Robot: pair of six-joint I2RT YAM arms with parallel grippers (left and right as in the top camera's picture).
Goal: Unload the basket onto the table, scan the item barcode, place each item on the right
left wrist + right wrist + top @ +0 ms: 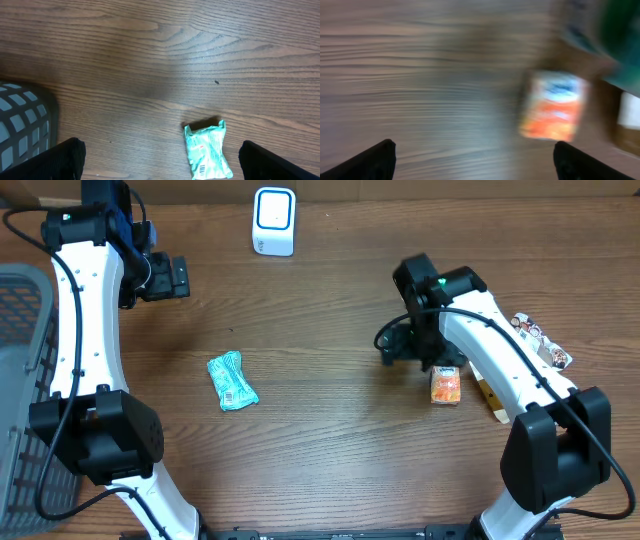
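Brown wood-grain table (330,450), no room beyond it in view. Grey mesh basket (18,320) at far left edge; white scanner (274,220) top centre. Teal packet (231,380) lies left of centre. Orange packet (446,385) lies flat right of centre, just beside the R arm, w/ a tan box (487,395) and a wrapper (540,340) near.

Left gripper (178,277), upper left: fingers wide apart, empty. Right gripper (472,160): fingers likewise spread, holding nothing.

Scanner shows only from overhead. L wrist view gets the teal packet close up plus a basket corner. R wrist view is blurred, orange packet at its right.
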